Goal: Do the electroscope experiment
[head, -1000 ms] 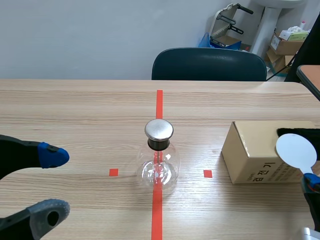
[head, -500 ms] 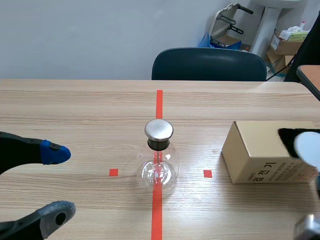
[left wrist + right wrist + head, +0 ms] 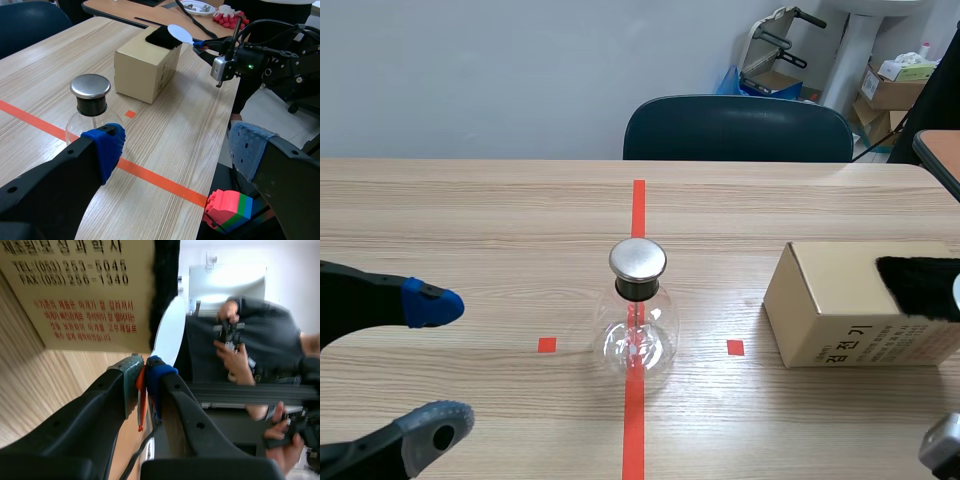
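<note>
Electroscope [image 3: 638, 315], glass flask with metal cap [image 3: 638, 259], upright on the red line at mid-table; cardboard box [image 3: 830, 300] to its right, carrying black fur cloth [image 3: 918, 285]. Left gripper [image 3: 435, 365] near left, fingers wide apart, holding nothing; right gripper [image 3: 145, 372] at right edge, fingers pinched narrow on the orange handle of white disc paddle [image 3: 180, 34], disc at the cloth, contact uncertain. Step judged: charging the paddle on the cloth; next move calls for carrying it left to the cap without knocking the flask.
</note>
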Available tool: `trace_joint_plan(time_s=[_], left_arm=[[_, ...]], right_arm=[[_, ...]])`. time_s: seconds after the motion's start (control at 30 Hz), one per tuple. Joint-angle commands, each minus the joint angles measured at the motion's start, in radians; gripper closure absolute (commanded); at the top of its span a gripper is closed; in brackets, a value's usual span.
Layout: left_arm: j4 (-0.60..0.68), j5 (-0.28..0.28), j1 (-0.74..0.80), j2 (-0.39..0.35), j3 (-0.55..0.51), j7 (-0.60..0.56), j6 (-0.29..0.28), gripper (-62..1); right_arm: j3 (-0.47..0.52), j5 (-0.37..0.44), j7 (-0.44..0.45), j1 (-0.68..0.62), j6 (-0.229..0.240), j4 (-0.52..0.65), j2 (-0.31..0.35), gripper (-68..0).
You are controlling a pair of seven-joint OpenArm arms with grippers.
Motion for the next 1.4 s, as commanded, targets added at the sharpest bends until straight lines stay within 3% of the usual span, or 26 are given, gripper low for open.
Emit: trace_joint_plan(time_s=[0.0, 0.07, 0.13, 0.2, 0.3, 0.37, 0.53, 0.6, 0.73, 0.8, 0.93, 1.0, 1.07, 1.17, 1.23, 1.37], left_arm=[[0.021, 0.001, 0.000, 0.005, -0.004, -0.013, -0.002, -45.7], [0.021, 0.002, 0.000, 0.005, -0.004, -0.008, -0.002, -45.6], [0.021, 0.002, 0.000, 0.005, -0.004, -0.002, -0.002, -45.6], [0.021, 0.002, 0.000, 0.005, -0.004, 0.005, -0.002, -45.6], [0.021, 0.005, 0.000, 0.005, -0.004, 0.008, -0.002, -45.6], [0.021, 0.005, 0.000, 0.005, -0.004, 0.008, -0.002, -45.6], [0.021, 0.005, 0.000, 0.005, -0.004, 0.002, -0.002, -45.6], [0.021, 0.005, 0.000, 0.005, -0.004, 0.002, -0.002, -45.6], [0.021, 0.005, 0.000, 0.005, -0.004, 0.002, -0.002, -45.6], [0.021, 0.005, 0.000, 0.005, -0.004, 0.002, -0.002, -45.6], [0.021, 0.005, 0.000, 0.005, -0.004, 0.002, -0.002, -45.6], [0.021, 0.008, 0.000, 0.005, -0.004, 0.002, -0.002, -45.6], [0.021, 0.009, 0.000, 0.005, -0.004, 0.002, -0.002, -45.6], [0.021, 0.009, 0.000, 0.005, -0.004, 0.002, -0.002, -45.6], [0.021, 0.009, 0.000, 0.005, -0.004, 0.002, -0.002, -45.6], [0.021, 0.010, 0.000, 0.005, -0.004, 0.002, 0.002, -45.6]], right_arm=[[-0.002, -0.009, 0.112, 0.004, -0.047, 0.007, 0.012, -1.0], [-0.002, -0.009, 0.244, 0.006, -0.047, 0.007, 0.012, -1.0], [-0.002, -0.003, 0.292, 0.006, -0.047, 0.008, 0.012, -1.0], [-0.002, 0.007, 0.225, 0.006, -0.047, 0.008, 0.011, -1.0], [-0.001, 0.004, 0.011, 0.004, -0.047, 0.008, 0.010, -1.0], [-0.002, -0.003, -0.027, 0.004, -0.047, 0.008, 0.010, -1.0], [-0.002, -0.009, 0.235, 0.004, -0.047, 0.008, 0.010, -1.0], [-0.002, 0.002, 0.250, 0.004, -0.047, 0.008, 0.010, -1.0], [-0.002, 0.016, 0.020, 0.003, -0.047, 0.008, 0.009, -1.0], [-0.002, 0.005, -0.027, 0.003, -0.047, 0.008, 0.011, -1.0], [-0.002, -0.013, 0.204, 0.010, -0.047, 0.008, 0.014, -1.0], [-0.002, -0.012, 0.272, 0.010, -0.047, 0.008, 0.012, -1.0], [-0.002, 0.008, 0.214, 0.009, -0.047, 0.008, 0.007, -1.0], [-0.002, 0.013, 0.014, 0.003, -0.047, 0.007, 0.007, -1.0], [-0.002, 0.005, -0.016, 0.003, -0.047, 0.007, 0.010, -1.0], [-0.002, -0.006, 0.196, 0.006, -0.047, 0.008, 0.012, -1.0]])
